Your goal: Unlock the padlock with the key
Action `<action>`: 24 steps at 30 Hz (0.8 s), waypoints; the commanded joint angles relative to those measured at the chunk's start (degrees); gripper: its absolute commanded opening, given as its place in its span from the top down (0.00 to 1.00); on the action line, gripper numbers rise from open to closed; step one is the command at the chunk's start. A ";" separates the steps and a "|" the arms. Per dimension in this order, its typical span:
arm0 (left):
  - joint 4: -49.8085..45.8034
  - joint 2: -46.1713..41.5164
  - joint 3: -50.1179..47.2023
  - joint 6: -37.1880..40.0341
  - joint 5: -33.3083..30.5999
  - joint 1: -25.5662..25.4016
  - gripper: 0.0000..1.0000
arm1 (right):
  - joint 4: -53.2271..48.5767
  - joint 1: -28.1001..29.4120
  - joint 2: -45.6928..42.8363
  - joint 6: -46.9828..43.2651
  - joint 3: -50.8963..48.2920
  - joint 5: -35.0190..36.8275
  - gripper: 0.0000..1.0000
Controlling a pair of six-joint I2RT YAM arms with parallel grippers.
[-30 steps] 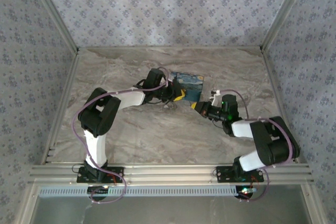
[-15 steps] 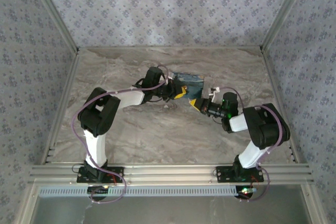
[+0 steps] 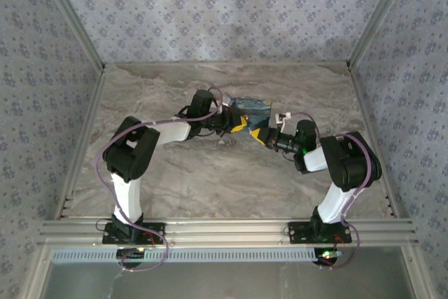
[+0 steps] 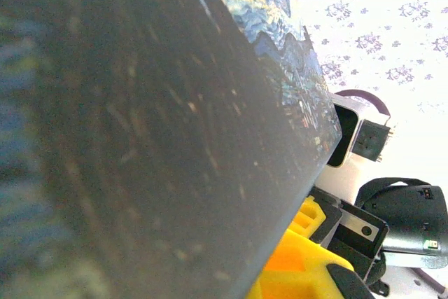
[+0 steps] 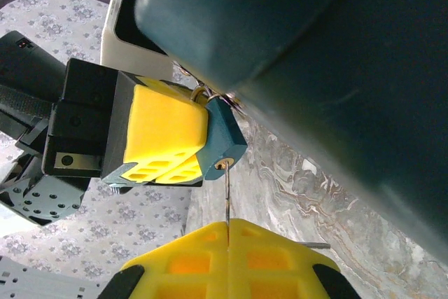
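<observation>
Right wrist view puts the task's parts close together: the right gripper has its two yellow fingers pressed flat against each other with the key pinched in the seam. The thin blade stands straight up from them, and its tip sits at the keyhole in the bottom face of the padlock. The padlock is a small teal block, tilted, with its brass shackle pointing up towards the edge of a dark blue box. Whether the shackle passes through anything on that box cannot be told. One yellow finger of the left arm lies hard against the padlock's side.

From the top external camera, the left gripper is clamped shut on the padlock and nearly meets the right gripper nose to nose. They sit just in front of the box, which is past the middle of the worktop, towards the far edge.

Left wrist view has the box's scuffed dark side close up, its swirl-patterned face along the top, and a yellow finger below it.
</observation>
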 commanded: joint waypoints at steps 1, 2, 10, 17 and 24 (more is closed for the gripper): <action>3.55 -1.84 -0.58 -0.67 3.28 0.56 1.00 | 1.91 -0.70 1.58 -0.03 1.24 -2.13 1.00; 3.12 -1.78 -0.46 -0.73 3.28 0.75 1.00 | 2.70 -0.62 1.95 0.30 1.31 -2.45 1.00; 6.32 -0.90 -1.21 -2.50 4.76 1.13 1.00 | 4.79 0.15 2.58 1.12 1.68 -4.55 1.00; 7.63 -0.76 -1.66 -2.99 6.27 1.63 1.00 | 6.42 0.20 2.98 1.75 2.28 -5.80 1.00; 11.75 -0.19 -2.63 -5.36 7.22 2.00 1.00 | 6.60 0.51 3.45 1.68 2.47 -6.28 1.00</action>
